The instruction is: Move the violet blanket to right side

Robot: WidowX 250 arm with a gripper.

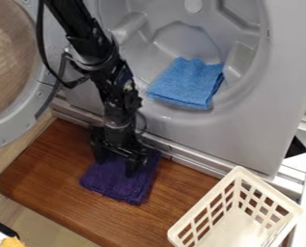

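On the table's (48,166) left part, your blanket (119,182) is lying beneath your hand (116,165), whose fingers are standing apart, seemingly gripping nothing. You're facing both grasp and move, the right side by the basket (205,200) awaiting it.

Deep violet blanket (119,184), bright blue cloth (188,83), black arm (94,46) and black claw (115,165), grey drum (181,41), reddish-brown desk (48,166) with darker wood grain, cream basket (204,201) with latticed sides

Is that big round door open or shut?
Open: the round door stands swung aside, and the drum shows, with the blue cloth lying inside it.
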